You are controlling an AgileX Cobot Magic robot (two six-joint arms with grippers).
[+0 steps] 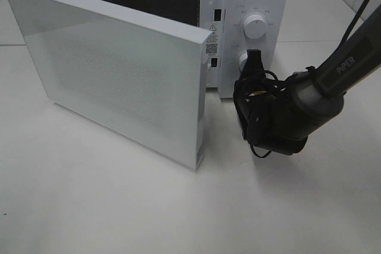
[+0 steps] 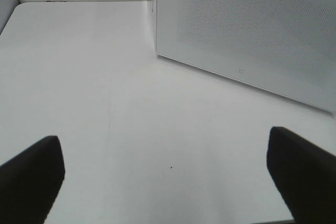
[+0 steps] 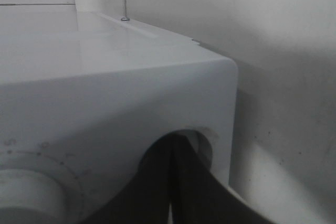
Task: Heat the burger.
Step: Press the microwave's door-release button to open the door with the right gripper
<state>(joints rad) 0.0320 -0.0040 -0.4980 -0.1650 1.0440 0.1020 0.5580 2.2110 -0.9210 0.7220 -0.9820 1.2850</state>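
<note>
White tabletop (image 2: 105, 77) lies under the left gripper (image 2: 165, 169), whose fingers are spread wide and hold nothing. It sits just beside the microwave door (image 1: 113, 69) (probably placed to swing it further open). That door stands open and screens most of the dark cavity (image 1: 149, 7). The burger shows in no view, so its place, facing and long axis cannot be told. Further right, the right gripper (image 1: 252, 56) has its fingers pressed together at the lower knob (image 1: 243, 60), seemingly to press it so that the door opens.

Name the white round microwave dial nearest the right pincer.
The lower white round dial, partly hidden behind the shut right pincer; the upper dial stands uncovered.
</note>
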